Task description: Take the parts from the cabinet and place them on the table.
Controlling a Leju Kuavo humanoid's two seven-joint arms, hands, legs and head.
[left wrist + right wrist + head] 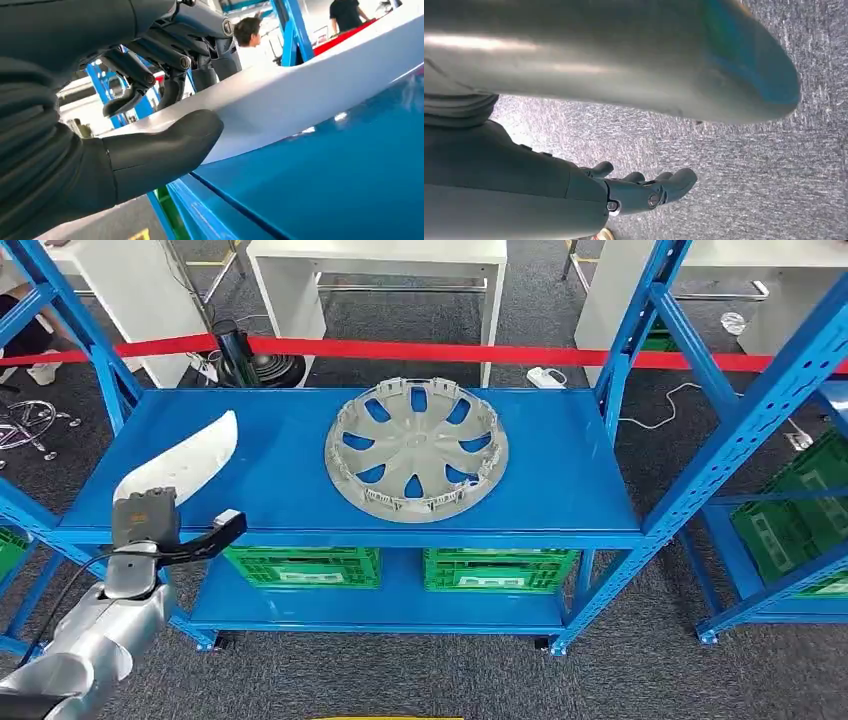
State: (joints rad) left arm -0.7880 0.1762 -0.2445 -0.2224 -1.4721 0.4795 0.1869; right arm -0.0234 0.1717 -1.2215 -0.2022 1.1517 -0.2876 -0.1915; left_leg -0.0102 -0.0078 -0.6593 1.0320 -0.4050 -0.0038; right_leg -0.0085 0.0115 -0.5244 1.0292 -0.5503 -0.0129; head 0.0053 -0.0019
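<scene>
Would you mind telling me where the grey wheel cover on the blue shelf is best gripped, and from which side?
Probably the near rim of the wheel cover, approached from the front of the blue shelf. It lies flat with its hollow side up, so the raised edge gives fingers a lip to pinch, and the openings just inside offer room. The right hand hangs free, while the left hand holds the white panel.

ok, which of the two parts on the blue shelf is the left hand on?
The white curved panel at the shelf's left end: the left hand grips its near end. The round grey wheel cover lies flat mid-shelf, untouched.
</scene>
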